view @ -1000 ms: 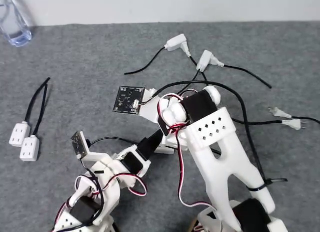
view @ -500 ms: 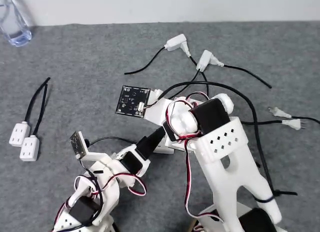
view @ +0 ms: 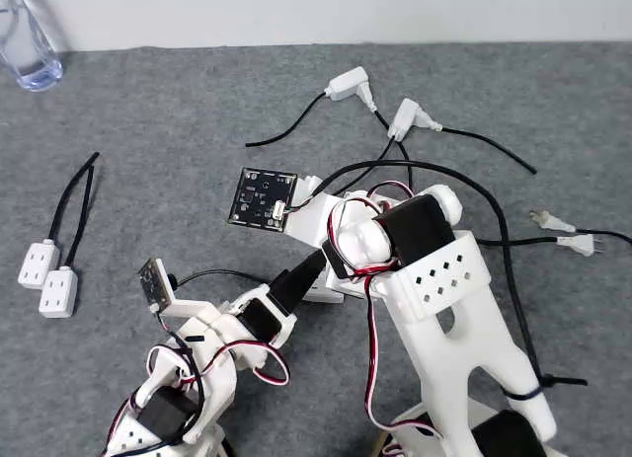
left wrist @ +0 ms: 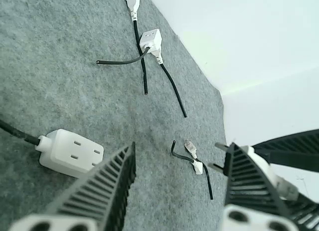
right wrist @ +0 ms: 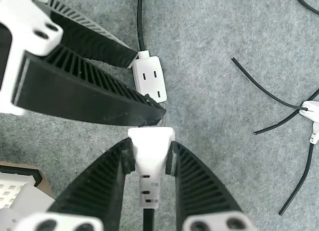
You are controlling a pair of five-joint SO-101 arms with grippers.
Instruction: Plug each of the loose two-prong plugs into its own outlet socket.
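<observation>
At the far left a clear bottle (view: 25, 42) is standing at the edge of the grey carpet (view: 158, 131). Nearer the arms, 2 spare sockets (view: 47, 276) are lying side by side with their black cords trailing away.

Further right, the left gripper (left wrist: 179, 153) is hanging low over the carpet with its 2 black fingers spread wide, grasping nothing. A white outlet socket (right wrist: 150, 79) is lying flat below those fingers, its slotted face turned up. Whether either finger is touching it cannot be told.

Right beside it, the right gripper (right wrist: 149, 143) is clenching a white plug (right wrist: 149, 163) by its body, with the cord running back between the fingers. The plug's 2 bare prongs are pointing toward the outlet socket and are staying clear of it, close to the tip of 1 left finger.

Past the arms, at the far side of the carpet, 2 white connectors (view: 348, 84) are lying near each other with their cords crossing. At the far right, 2 small plugs (view: 583, 245) are lying loose, well apart from every socket.
</observation>
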